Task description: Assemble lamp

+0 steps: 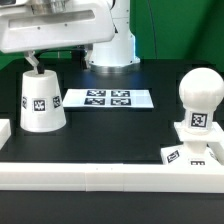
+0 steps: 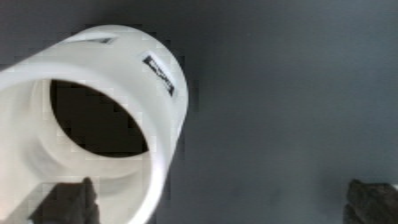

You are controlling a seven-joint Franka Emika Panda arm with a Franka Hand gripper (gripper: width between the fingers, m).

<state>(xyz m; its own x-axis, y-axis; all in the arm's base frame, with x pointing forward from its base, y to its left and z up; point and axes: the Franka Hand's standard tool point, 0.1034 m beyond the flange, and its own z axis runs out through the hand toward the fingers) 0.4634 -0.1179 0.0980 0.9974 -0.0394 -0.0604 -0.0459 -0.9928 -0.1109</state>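
On the black table (image 1: 110, 135), nearest to farthest:

Front rail (image 1: 100, 177): long white bar along the near edge of the exterior view.
Base (image 1: 190, 152): flat white square, tagged, at the exterior view's right, just behind the front rail.
Bulb (image 1: 199, 100): rounded white piece, upright on the base, tag on its neck.
Shade (image 1: 43, 100): tapered white piece, wide end down on the table at the exterior view's left, well apart from base and bulb; tags on its sides. In the wrist view (image 2: 98, 130), open dark interior facing the camera.
Marker board (image 1: 108, 99): flat white sheet with four tags, mid-table, between shade and bulb, slightly farther back.
Gripper (image 1: 33, 62): directly above the narrow top of the shade. In the wrist view, fingertips (image 2: 64, 203) spread wide, one inside the shade's opening, the other clear of it; nothing clamped.
Arm pedestal (image 1: 112, 50): white, at the far edge behind the marker board.
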